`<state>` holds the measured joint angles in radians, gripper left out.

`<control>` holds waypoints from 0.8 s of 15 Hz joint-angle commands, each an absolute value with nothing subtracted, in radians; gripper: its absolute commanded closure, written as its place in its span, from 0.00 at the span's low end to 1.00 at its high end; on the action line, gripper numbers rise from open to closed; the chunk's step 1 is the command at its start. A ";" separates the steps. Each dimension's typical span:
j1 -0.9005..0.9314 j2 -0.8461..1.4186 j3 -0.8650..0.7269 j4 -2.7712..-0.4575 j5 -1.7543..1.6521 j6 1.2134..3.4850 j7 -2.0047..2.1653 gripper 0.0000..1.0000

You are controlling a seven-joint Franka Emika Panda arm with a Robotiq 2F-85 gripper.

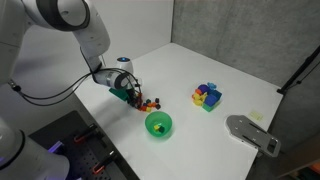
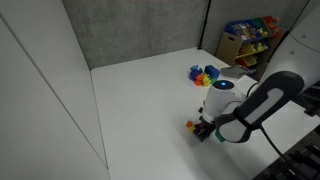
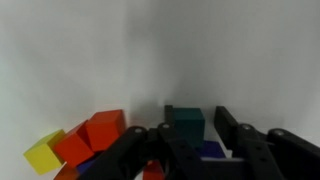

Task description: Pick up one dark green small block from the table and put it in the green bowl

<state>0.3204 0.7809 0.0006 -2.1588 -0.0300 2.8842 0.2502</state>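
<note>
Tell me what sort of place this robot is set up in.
Probably a robotics lab or test room: a plain white table, bare grey partition walls around it, and a shelf of colourful toy bins behind.

In an exterior view: small blocks (image 1: 150,102) clustered on table (image 1: 200,65). Gripper (image 1: 133,95) just beside them at 9 o'clock. Bowl (image 1: 159,124) near, at their 5 o'clock. Big blocks (image 1: 207,96) well apart, at 3 o'clock. Wrist view: block (image 3: 186,121) between fingers (image 3: 228,125), other small blocks at its 8 o'clock.
</note>
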 commanded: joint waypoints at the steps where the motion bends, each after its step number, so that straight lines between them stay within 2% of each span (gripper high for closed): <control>1: 0.287 0.756 0.016 -2.155 -0.014 2.874 0.220 0.84; 2: 0.273 0.740 0.022 -2.158 -0.011 2.861 0.213 0.91; 3: 0.260 0.721 0.029 -2.164 -0.008 2.851 0.206 0.94; 4: 0.244 0.704 0.039 -2.169 -0.005 2.841 0.197 0.91; 12: 0.172 0.524 0.001 -2.203 -0.022 2.660 0.194 0.91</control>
